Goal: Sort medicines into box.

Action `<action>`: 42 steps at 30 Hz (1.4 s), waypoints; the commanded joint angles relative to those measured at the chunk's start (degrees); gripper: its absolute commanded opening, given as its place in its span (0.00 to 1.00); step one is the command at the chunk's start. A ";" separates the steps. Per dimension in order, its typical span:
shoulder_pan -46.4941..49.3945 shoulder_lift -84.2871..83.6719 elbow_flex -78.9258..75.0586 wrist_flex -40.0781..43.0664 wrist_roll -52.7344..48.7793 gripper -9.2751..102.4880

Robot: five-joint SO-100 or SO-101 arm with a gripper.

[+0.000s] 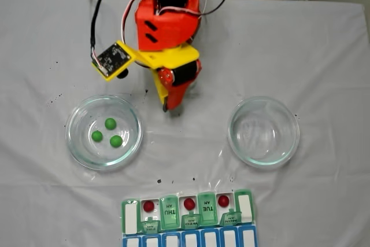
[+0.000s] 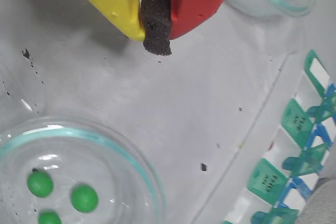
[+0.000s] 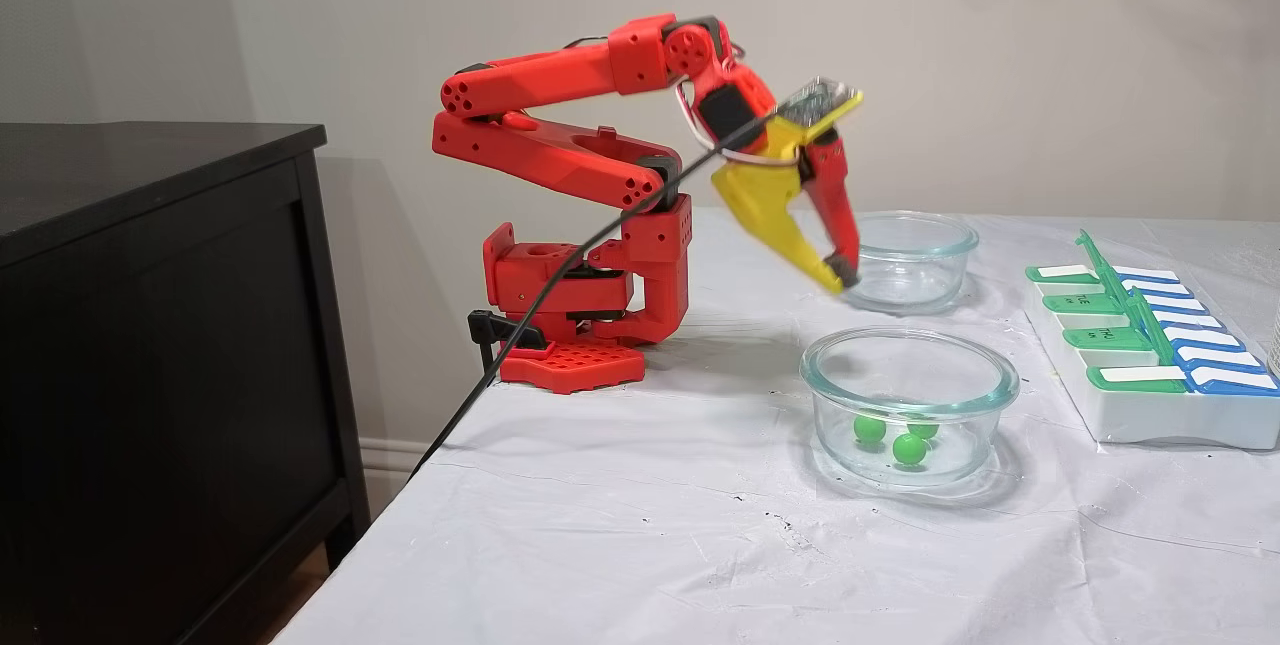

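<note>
Three green medicines (image 1: 110, 123) (image 2: 84, 198) (image 3: 908, 448) lie in the left glass dish (image 1: 70, 134). Three red medicines (image 1: 189, 203) each sit in an open compartment of the box (image 1: 124, 209) (image 3: 1170, 420) (image 2: 270, 179), a green and blue pill organizer at the table's near edge in a fixed view. My gripper (image 1: 167, 108) (image 2: 157, 35) (image 3: 845, 280) hangs above the bare cloth between the two dishes. It is shut, its yellow and red fingers pressed on their black foam pad and holding no ball.
A second glass dish (image 1: 296, 134) (image 3: 915, 225) stands empty to the right in a fixed view. The arm's red base (image 3: 580, 325) is at the table's back edge, with a black cable trailing off it. A dark cabinet (image 3: 150, 325) stands beside the table.
</note>
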 commanded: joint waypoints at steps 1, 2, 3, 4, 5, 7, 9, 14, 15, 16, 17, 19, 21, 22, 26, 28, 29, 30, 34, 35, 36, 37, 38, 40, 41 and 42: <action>1.05 -9.58 -10.63 -3.69 -1.85 0.08; 2.20 -12.30 -12.39 -3.87 -2.72 0.08; 3.08 -14.33 -13.54 -4.13 -3.69 0.08; 3.69 -15.91 -14.24 -5.01 -4.22 0.08; 3.96 -17.23 -14.85 -5.71 -4.66 0.08; 4.39 -19.86 -16.35 -6.86 -5.27 0.08; 4.92 -22.85 -18.37 -6.33 -5.80 0.08; 7.47 -25.14 -21.53 -6.86 -5.62 0.08; 7.91 -27.42 -23.64 -6.33 -6.06 0.08; 8.09 -30.50 -26.46 -4.83 -7.03 0.08; 8.53 -33.66 -29.44 -3.34 -7.73 0.08; 9.23 -39.64 -35.33 -0.44 -9.67 0.08; 11.78 -42.98 -39.46 0.70 -9.05 0.09; 12.30 -43.07 -39.90 0.35 -10.72 0.09; 11.51 -43.24 -40.25 2.20 -16.70 0.18; 11.07 -44.82 -40.96 3.25 -20.21 0.16; 11.60 -45.88 -41.22 2.29 -24.52 0.13; 12.13 -47.37 -41.40 1.41 -24.96 0.10; 14.68 -54.76 -46.23 6.77 -27.07 0.08; 15.64 -56.16 -46.58 7.29 -26.89 0.08; 16.35 -56.51 -46.58 7.56 -27.16 0.08; 17.31 -56.34 -45.88 7.12 -27.51 0.08; 18.81 -55.28 -44.47 5.36 -27.25 0.08; 21.97 -54.40 -42.01 3.25 -27.95 0.08; 23.03 -54.40 -40.78 3.25 -29.53 0.08; 23.73 -54.49 -39.29 3.78 -31.38 0.08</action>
